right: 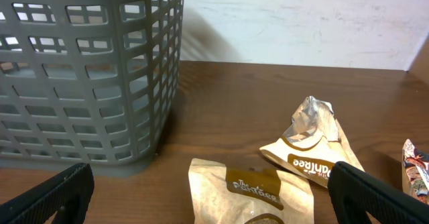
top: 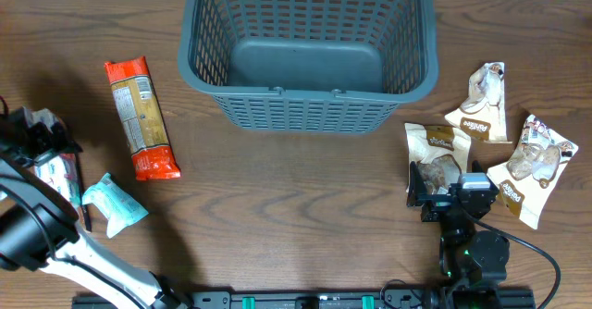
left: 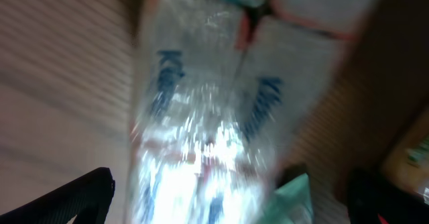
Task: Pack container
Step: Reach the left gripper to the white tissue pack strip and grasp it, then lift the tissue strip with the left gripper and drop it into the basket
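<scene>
Grey plastic container [top: 305, 113]: far middle of the counter [top: 277, 207], upright, nothing inside, solid bottom bare. No item packed yet.

Left of it: red packet [top: 141, 117] lying lengthwise, well apart from the wall. Nearer the left edge, a teal packet [top: 114, 203] lies just beside a clear film packet [left: 208, 117].

Right of it: three brown pouches, near [top: 437, 152], far [top: 483, 105] and outer [top: 532, 166], lying close together.

Left fingers [left: 80, 194]: spread wide, empty, straddling the clear film packet. The wrist view is blurred, so contact cannot be told.

Right fingers [right: 53, 194]: spread wide, empty, well above the near pouch, facing the container wall.

Risks, as judged:
- Clear film looks slick and crinkly; a shallow pinch could slip off.
- Teal packet sits so close that closing may catch it too.
- Near pouch looks puffy and loosely filled; it could sag or twist out of the grip.
- Container walls are tall; a low carry could snag the rim and shove the container.
</scene>
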You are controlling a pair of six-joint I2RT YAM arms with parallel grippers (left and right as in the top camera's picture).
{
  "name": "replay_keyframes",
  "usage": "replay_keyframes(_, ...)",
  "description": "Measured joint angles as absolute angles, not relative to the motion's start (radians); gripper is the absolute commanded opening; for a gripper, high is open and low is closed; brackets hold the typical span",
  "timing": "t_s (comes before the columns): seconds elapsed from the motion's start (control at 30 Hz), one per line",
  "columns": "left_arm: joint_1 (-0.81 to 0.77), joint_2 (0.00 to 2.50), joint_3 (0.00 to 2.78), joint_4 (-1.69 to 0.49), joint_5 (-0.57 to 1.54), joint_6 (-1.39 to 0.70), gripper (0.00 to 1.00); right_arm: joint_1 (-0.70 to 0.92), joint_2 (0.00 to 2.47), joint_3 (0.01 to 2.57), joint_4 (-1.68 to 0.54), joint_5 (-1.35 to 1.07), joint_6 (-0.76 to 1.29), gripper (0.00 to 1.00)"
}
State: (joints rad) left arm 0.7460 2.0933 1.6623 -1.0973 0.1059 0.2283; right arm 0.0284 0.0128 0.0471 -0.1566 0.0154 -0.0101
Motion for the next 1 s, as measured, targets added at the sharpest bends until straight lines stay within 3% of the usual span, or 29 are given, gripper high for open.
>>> replay_keyframes(0.13,0.746,2.138,1.662,-1.09,0.106,0.233,1.0,0.028,0.013,0.047,-0.157,0.015,-0.01,0.99)
replay_keyframes(0.2,0.746,2.157,1.662,-1.09,0.107,0.234,0.95,0.028,0.013,0.047,-0.157,0.015,-0.01,0.99)
replay_keyframes(0.3,0.746,2.184,1.661,-1.085,0.111,0.233,0.75,0.028,0.013,0.047,-0.157,0.015,-0.01,0.99)
replay_keyframes(0.5,0.75,2.185,1.661,-1.083,0.118,0.204,0.48,0.028,0.013,0.047,-0.157,0.016,-0.01,0.99)
replay_keyframes(0.57,0.75,2.185,1.661,-1.085,0.121,0.189,0.28,0.028,0.013,0.047,-0.157,0.017,-0.01,0.99)
replay_keyframes(0.67,0.75,2.184,1.663,-1.092,0.125,0.171,0.09,0.028,0.013,0.047,-0.157,0.019,-0.01,0.99)
replay_keyframes(1.0,0.749,2.18,1.667,-1.136,0.165,0.075,0.06,0.028,0.013,0.047,-0.156,0.019,-0.01,0.99)
